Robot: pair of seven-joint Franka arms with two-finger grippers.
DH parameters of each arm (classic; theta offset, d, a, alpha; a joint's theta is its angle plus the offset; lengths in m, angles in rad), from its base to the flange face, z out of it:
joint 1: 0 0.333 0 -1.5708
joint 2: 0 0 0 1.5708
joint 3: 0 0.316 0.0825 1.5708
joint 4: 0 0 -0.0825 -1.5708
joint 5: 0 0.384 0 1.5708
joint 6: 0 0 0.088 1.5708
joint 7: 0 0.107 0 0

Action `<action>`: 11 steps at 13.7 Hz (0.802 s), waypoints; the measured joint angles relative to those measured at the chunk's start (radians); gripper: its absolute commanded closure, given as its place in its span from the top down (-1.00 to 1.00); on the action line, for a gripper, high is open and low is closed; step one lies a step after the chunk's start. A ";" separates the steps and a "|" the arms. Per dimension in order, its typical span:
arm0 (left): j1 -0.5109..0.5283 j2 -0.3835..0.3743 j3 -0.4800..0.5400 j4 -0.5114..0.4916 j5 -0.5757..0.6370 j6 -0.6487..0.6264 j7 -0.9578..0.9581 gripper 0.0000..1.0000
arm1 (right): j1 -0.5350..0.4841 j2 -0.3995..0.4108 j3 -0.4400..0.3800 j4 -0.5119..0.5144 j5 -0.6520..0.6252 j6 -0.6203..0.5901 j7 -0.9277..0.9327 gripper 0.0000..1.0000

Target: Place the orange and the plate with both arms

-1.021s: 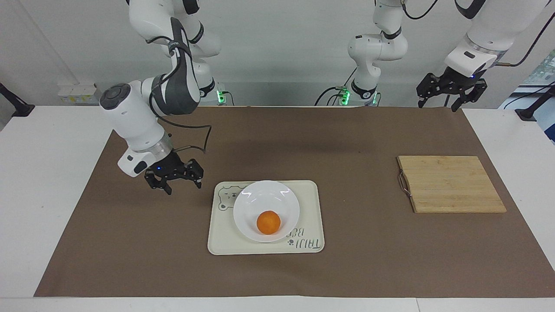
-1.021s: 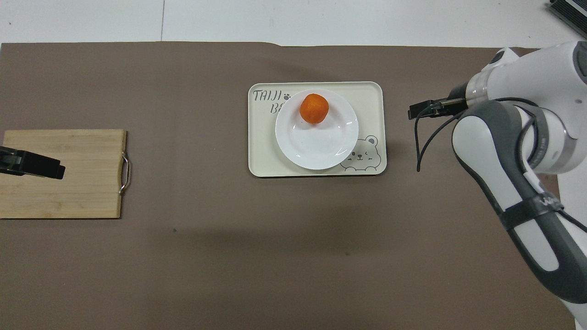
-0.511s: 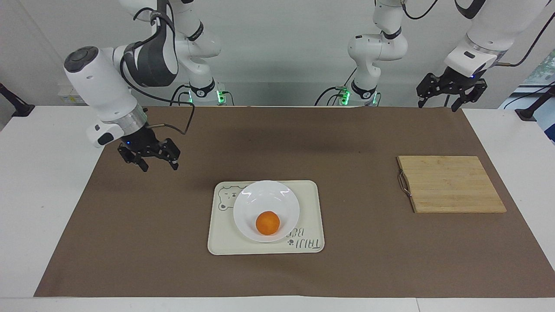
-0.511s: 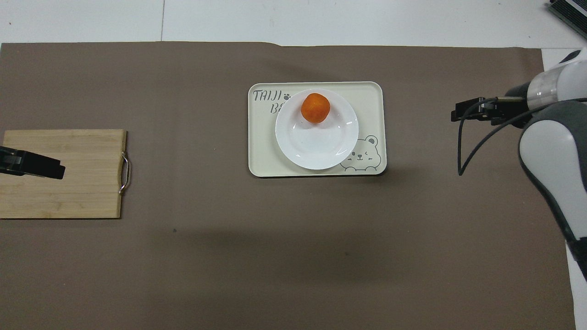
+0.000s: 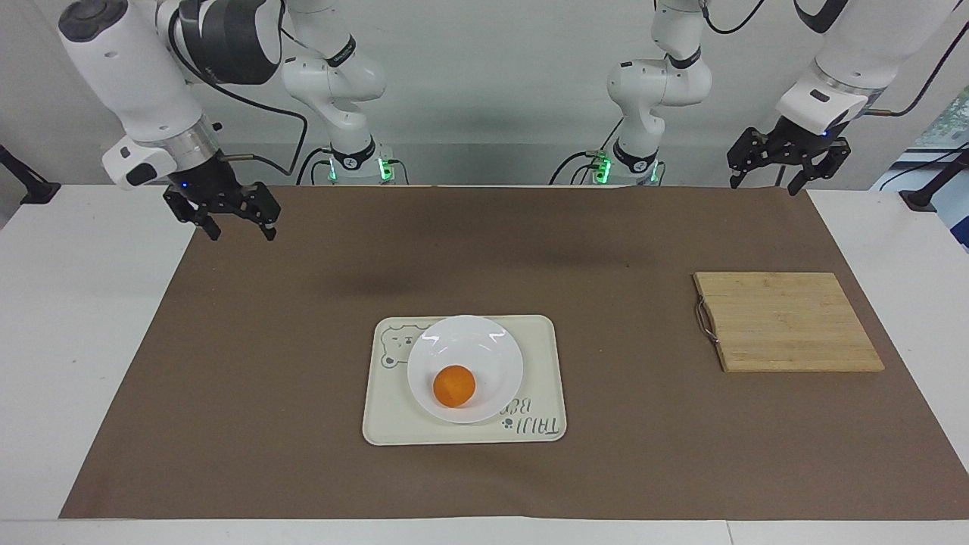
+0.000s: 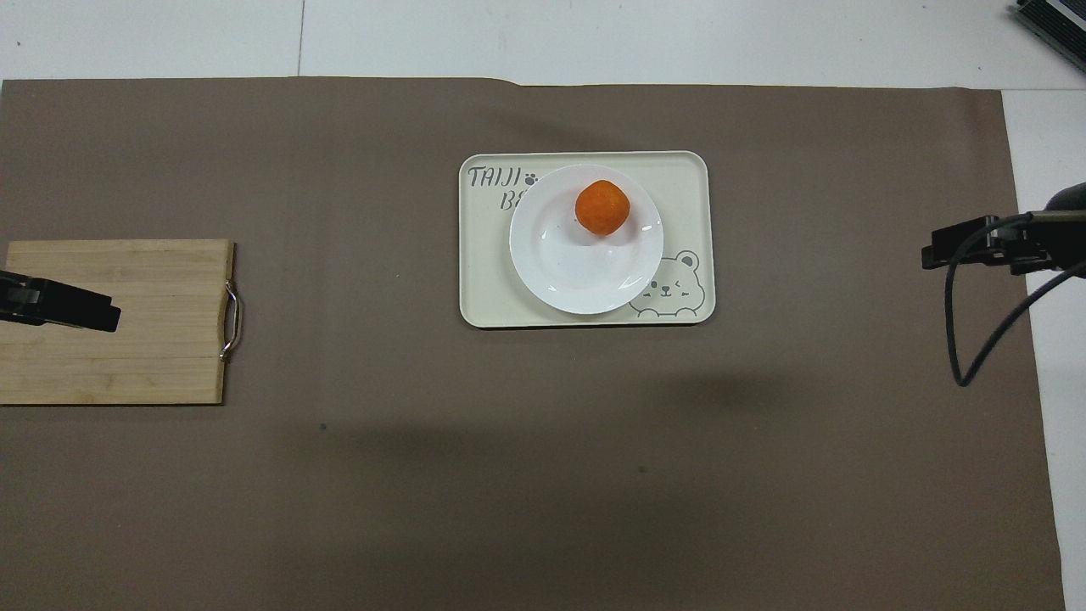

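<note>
Orange point(image 5: 454, 385): in the white plate point(image 5: 496, 344), on the part of the dish farther from me. Plate: on the cream bear tray point(image 5: 541, 378), mid-surface, on the brown mat point(image 5: 303, 378). My right hand point(image 5: 222, 215): fingers apart, empty, raised over the mat's corner at my own edge, right arm's end. My left hand point(image 5: 788, 160): fingers apart, empty, waiting high above the cutting board's side of the surface at the left arm's end. Bamboo cutting board point(image 5: 787, 322): flat near the mat's edge at the left arm's end.
</note>
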 measured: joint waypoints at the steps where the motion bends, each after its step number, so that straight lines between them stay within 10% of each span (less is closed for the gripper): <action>1: 0.000 0.000 0.000 0.000 0.000 0.000 0.000 1.00 | 0.000 -0.002 0.000 0.028 -0.001 -0.045 0.000 1.00; 11: 0.000 0.000 0.000 0.000 0.000 0.000 0.000 1.00 | 0.001 -0.066 0.012 0.086 -0.047 -0.194 0.000 1.00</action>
